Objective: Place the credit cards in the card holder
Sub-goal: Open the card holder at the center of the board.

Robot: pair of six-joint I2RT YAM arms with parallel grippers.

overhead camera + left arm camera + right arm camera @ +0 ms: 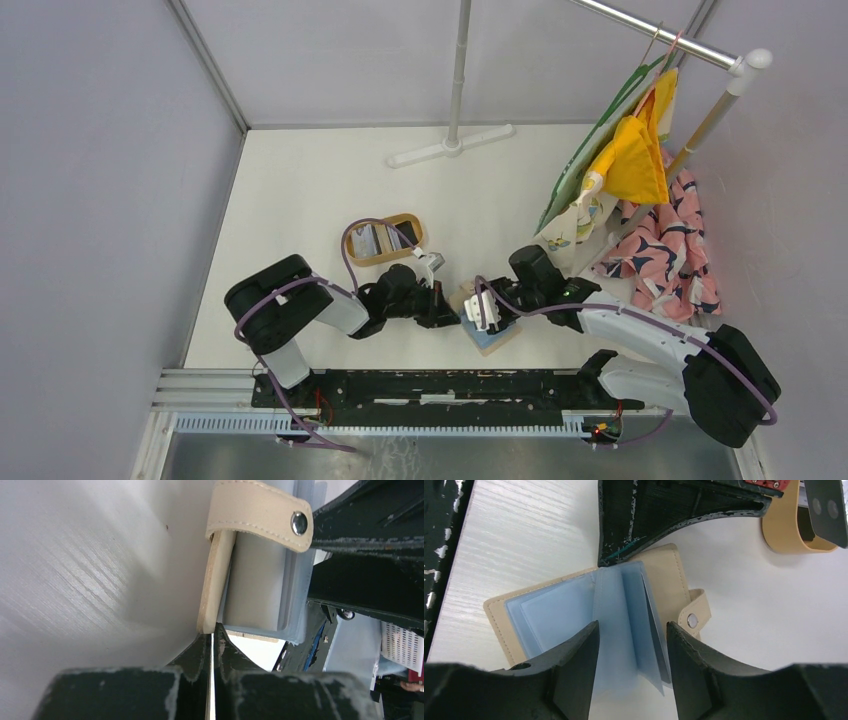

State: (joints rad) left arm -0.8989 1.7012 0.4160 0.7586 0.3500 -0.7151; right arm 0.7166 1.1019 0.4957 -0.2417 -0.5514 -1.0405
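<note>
The card holder point(492, 332) lies open on the white table, beige cover point(664, 575) down, light blue sleeves point(624, 605) fanned up, snap strap point(692, 620) to one side. My right gripper point(631, 632) stands open just above it, and its fingers point(574, 670) straddle the upright sleeves. My left gripper point(212, 637) is shut, tips against the edge of the beige cover point(215, 590) near the spine. A thin pale sliver shows between its jaws; I cannot tell what it is. The credit cards point(385, 238) lie in the oval wooden tray point(395, 216) behind the left gripper point(447, 312).
A clothes rack with yellow and green garments point(635, 160) stands at the back right, with a pink patterned cloth point(670, 255) below it. A white stand base point(450, 150) sits at the back. The arms' mounting rail point(430, 385) runs along the near edge.
</note>
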